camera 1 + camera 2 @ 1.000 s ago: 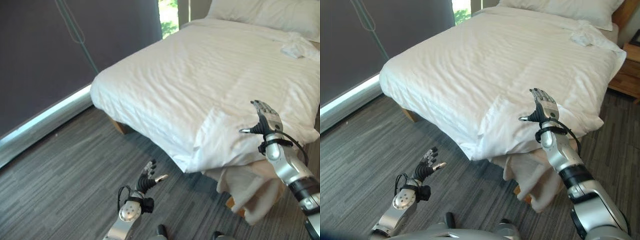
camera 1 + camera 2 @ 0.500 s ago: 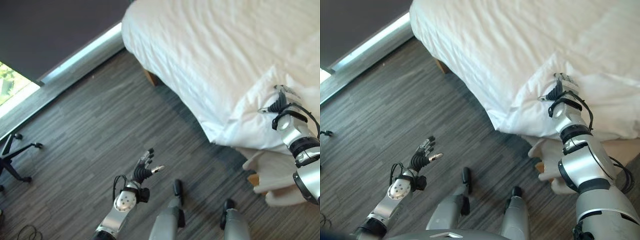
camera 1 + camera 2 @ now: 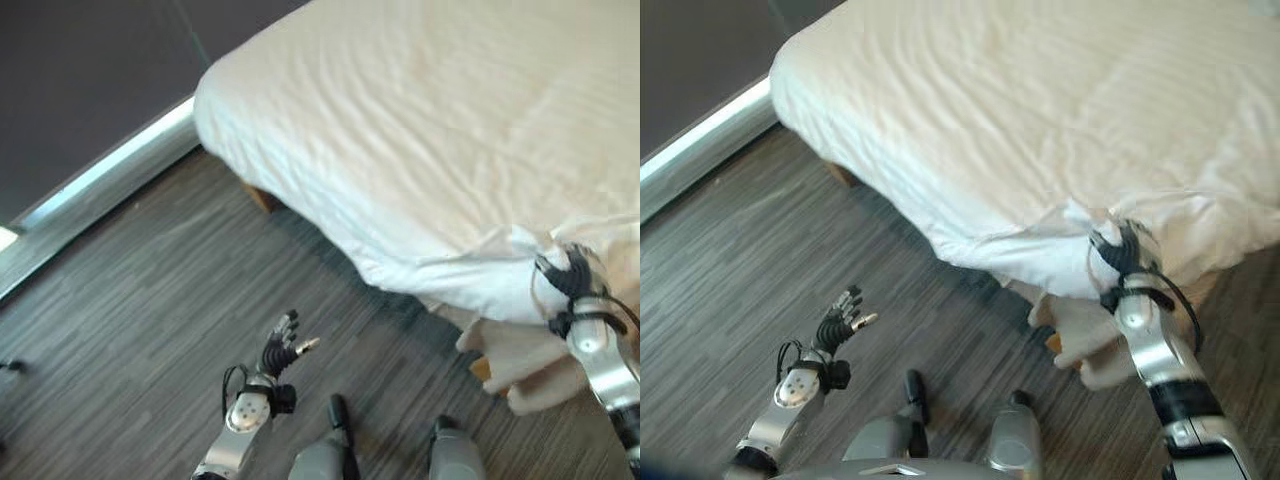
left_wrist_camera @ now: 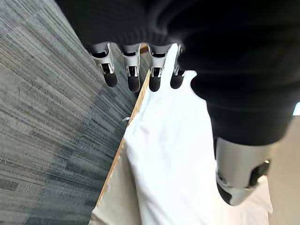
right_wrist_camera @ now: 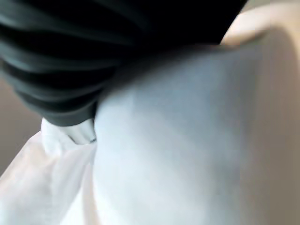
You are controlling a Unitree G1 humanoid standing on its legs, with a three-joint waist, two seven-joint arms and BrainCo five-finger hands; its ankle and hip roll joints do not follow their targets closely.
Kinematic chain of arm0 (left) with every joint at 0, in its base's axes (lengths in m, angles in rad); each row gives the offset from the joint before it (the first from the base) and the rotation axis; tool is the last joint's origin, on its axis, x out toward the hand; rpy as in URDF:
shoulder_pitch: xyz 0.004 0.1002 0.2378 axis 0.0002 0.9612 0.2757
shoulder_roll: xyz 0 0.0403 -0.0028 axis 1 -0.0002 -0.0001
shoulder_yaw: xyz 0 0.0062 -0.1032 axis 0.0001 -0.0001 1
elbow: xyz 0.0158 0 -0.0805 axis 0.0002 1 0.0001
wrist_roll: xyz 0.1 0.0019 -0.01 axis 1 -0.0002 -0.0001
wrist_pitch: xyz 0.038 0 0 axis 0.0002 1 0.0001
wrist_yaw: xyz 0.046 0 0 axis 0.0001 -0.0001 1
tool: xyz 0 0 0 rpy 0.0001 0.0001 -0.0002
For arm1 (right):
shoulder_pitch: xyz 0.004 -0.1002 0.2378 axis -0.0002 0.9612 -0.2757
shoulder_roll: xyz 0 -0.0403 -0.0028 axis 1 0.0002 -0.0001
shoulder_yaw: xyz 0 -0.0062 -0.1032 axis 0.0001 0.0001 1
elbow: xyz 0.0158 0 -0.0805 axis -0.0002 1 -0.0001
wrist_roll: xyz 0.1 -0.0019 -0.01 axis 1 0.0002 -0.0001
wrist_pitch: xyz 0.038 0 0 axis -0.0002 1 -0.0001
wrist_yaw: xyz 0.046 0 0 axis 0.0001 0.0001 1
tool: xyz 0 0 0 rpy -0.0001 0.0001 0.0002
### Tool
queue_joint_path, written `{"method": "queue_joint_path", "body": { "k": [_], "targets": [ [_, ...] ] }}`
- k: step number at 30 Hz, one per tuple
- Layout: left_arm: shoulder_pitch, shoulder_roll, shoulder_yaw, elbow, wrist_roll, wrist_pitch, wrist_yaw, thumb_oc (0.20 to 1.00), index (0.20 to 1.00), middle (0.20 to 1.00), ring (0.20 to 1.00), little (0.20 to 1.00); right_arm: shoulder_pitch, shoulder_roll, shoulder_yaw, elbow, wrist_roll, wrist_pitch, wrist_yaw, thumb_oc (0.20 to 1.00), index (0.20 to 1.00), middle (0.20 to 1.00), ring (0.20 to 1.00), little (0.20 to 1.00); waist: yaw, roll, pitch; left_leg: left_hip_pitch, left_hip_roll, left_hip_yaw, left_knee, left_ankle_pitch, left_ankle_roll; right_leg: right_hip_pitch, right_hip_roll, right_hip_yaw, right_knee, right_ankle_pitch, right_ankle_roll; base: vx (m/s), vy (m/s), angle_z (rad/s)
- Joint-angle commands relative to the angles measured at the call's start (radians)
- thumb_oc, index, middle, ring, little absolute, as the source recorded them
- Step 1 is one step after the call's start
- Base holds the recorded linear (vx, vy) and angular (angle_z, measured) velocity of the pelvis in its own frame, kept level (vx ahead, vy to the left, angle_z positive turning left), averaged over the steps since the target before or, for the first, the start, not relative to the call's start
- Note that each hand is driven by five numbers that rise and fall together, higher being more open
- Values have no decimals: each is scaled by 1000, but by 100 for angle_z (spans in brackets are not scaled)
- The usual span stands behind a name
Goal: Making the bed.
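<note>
I see no containers here; just bed and floor. Nearest to me, left hand (image 3: 278,352) hangs low over the grey plank floor (image 3: 130,320), fingers straight and spread, holding nothing; its wrist view has those fingers (image 4: 133,75) pointing toward the bed's wooden edge and hanging cloth. Right hand (image 3: 1118,252) is at the near corner of the bed, buried in bunched white duvet (image 3: 420,130); cloth wraps over the fingers, so I cannot tell if it grips or just presses; right wrist view has white fabric (image 5: 187,154) right against the dark cover. Below that corner a beige under-layer (image 3: 1080,335) hangs out past the duvet hem, drooping toward the floor; wood leg (image 3: 258,197) visible under the left-side edge. Duvet lies over the mattress, lightly wrinkled, its near edge draped over the side. Open floor runs wide on my left, up to the pale sill strip (image 3: 100,180) along the dark wall (image 3: 70,70) beyond.
</note>
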Motion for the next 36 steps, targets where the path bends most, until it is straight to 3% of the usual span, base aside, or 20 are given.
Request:
{"method": "queue_joint_path", "body": {
  "k": [1,5,6,8,10,11,13,16,21,22,23,24,28,29,30,34,35,36],
  "targets": [
    [-57,-11,12,-24,31,-30,-15,1000,1000,1000,1000,1000,83,-7,-52,50,-22,6,-22,200,200,200,200,200,-80,-75,-36,166,30,6,5,-212,-37,54,-8,37,-396,298,50,37,40,-40],
    [-55,-23,-17,-12,25,-27,-14,1000,1000,1000,1000,1000,172,66,-82,195,101,1,-19,200,200,200,200,200,-133,-80,-43,206,20,37,5,-231,-27,60,-3,85,-395,309,55,-30,54,-41],
    [-50,-28,-22,7,19,-24,-22,1000,1000,1000,1000,1000,188,109,-79,287,195,-7,3,1000,1000,1000,1000,1000,-152,-75,-47,221,15,47,5,-244,-22,62,0,101,-392,308,59,-24,51,-37],
    [-50,-29,-25,14,17,-23,-25,1000,1000,1000,1000,1000,197,133,-73,337,246,-14,19,1000,1000,1000,1000,1000,-158,-77,-51,220,11,52,5,-240,-22,54,2,110,-392,315,57,-13,23,-38],
    [-45,-27,-33,31,7,-22,-45,1000,1000,1000,1000,1000,190,175,-70,549,386,-16,64,1000,1000,1000,1000,1000,-167,-76,-57,235,4,61,5,-245,-20,55,2,123,-391,321,57,-1,27,-27],
    [-46,-27,-32,32,6,-23,-45,1000,1000,1000,1000,1000,186,173,-68,556,389,-21,65,1000,1000,1000,1000,1000,-166,-76,-56,236,4,62,5,-245,-20,56,2,124,-391,321,57,12,20,-6],
    [-54,-31,-43,63,-2,-18,-60,1000,1000,1000,1000,1000,150,198,-71,795,520,-12,103,1000,1000,1000,1000,1000,-162,-73,-57,243,-2,63,5,-247,-21,61,0,123,-388,323,58,0,0,0],
    [-74,-34,-49,97,3,-16,-72,1000,1000,1000,1000,1000,119,194,-86,990,617,0,156,1000,1000,1000,1000,1000,-148,-75,-54,247,-1,59,5,-247,-24,72,-3,111,-388,322,57,4,1,-1],
    [-84,-39,-34,104,-20,-8,-116,1000,1000,1000,1000,1000,89,170,-90,1235,620,69,231,1000,1000,1000,1000,1000,-122,-79,-46,250,5,42,5,-243,-32,96,-5,85,-390,314,54,16,-13,-2],
    [-83,-40,-21,101,-35,-8,-121,1000,1000,1000,1000,1000,74,120,-111,1262,616,85,236,1000,1000,1000,1000,1000,-110,-83,-43,247,10,34,5,-238,-37,105,-6,73,-391,311,53,16,-33,9],
    [-84,-41,-21,101,-36,-8,-121,1000,1000,1000,1000,1000,73,118,-111,1263,616,85,237,1000,1000,1000,1000,1000,-111,-82,-42,247,11,33,5,-238,-37,106,-6,71,-391,311,53,28,-42,12],
    [-78,-37,-6,95,-44,-4,-122,1000,1000,1000,1000,1000,56,36,-162,1231,630,70,223,1000,1000,1000,1000,1000,-102,-86,-43,246,16,28,5,-235,-41,111,-3,66,-392,307,50,41,-23,10],
    [-63,-37,15,109,-48,-8,-103,1000,1000,1000,1000,1000,-3,-113,-187,1046,603,8,190,1000,1000,1000,1000,1000,-91,-81,-49,246,25,25,5,-233,-49,117,5,57,-395,300,42,45,-18,1],
    [-63,-37,15,109,-48,-8,-103,1000,1000,1000,1000,1000,-3,-113,-187,1046,603,8,190,1000,1000,1000,1000,1000,-91,-81,-49,246,25,25,5,-233,-49,117,5,57,-395,300,42,58,-28,4],
    [-55,-34,19,108,-54,-11,-93,1000,1000,1000,1000,1000,-42,-158,-207,892,656,-48,161,1000,1000,1000,1000,1000,-84,-78,-48,245,28,22,5,-232,-50,119,8,53,-396,297,40,41,-23,3],
    [-46,-31,14,99,-67,-9,-85,1000,1000,1000,1000,1000,-103,-160,-212,704,722,-106,101,1000,1000,1000,1000,1000,-70,-70,-48,238,33,15,5,-229,-50,117,10,41,-396,290,36,42,-41,10],
    [-39,-26,17,88,-75,-9,-81,1000,1000,1000,1000,1000,-142,-145,-203,542,758,-145,85,263,263,263,263,263,-58,-63,-47,224,36,8,5,-224,-51,109,12,34,-396,286,32,13,-66,17],
    [-39,-27,15,80,-86,-11,-79,1000,1000,1000,1000,1000,-171,-129,-187,467,789,-173,76,200,200,200,200,200,-50,-59,-45,215,38,6,5,-220,-52,105,13,32,-396,284,30,33,-88,10]
  ]
}}
